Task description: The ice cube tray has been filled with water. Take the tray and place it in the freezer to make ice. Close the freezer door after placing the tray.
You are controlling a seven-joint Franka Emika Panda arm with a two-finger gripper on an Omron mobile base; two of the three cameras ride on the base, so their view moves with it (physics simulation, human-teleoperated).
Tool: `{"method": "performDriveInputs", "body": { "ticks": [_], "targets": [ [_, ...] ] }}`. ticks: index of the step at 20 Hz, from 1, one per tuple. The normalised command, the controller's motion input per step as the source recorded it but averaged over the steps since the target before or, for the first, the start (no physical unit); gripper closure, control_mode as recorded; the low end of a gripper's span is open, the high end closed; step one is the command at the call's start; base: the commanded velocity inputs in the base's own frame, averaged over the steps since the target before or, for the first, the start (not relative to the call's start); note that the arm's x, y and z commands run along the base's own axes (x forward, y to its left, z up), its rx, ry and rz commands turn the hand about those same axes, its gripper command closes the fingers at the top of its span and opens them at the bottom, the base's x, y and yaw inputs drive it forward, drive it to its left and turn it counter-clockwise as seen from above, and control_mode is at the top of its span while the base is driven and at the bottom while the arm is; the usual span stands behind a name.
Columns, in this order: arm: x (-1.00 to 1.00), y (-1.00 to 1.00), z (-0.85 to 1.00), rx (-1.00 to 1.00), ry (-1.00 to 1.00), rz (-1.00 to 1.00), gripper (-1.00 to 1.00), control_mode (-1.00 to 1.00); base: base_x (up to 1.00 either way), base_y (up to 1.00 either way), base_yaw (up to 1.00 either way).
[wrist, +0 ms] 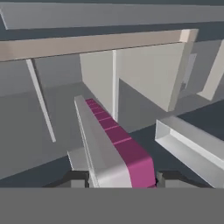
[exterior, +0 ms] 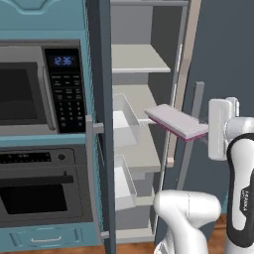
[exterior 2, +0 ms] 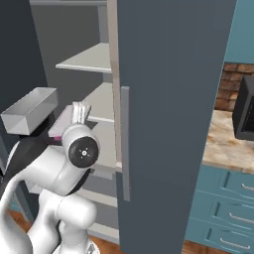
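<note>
The gripper (wrist: 118, 179) is clamped on the ice cube tray (exterior: 174, 121), carrying it in; ahead, the freezer (exterior: 141, 59) shelf needs a level slide-in.

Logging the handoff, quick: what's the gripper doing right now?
Gripper: shut on the ice cube tray, held at the open freezer.

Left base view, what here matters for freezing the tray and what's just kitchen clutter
Part of the job:
ice cube tray, held in the gripper
freezer, open, white shelves inside
freezer door, swung open

Just around:
microwave
oven
right fridge door, shut
</note>
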Motion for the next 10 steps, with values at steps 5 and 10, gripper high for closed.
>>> {"method": "performDriveInputs", "body": {
  "ticks": [5, 10],
  "targets": [
    [-0.27, 0.08, 0.5, 0.0, -0.09, -0.07, 1.0, -1.0, 0.0, 0.0, 0.0],
    [-0.01, 0.3, 0.46, 0.0, 0.0, -0.01, 1.0, -1.0, 0.0, 0.0, 0.0]
  ]
}}
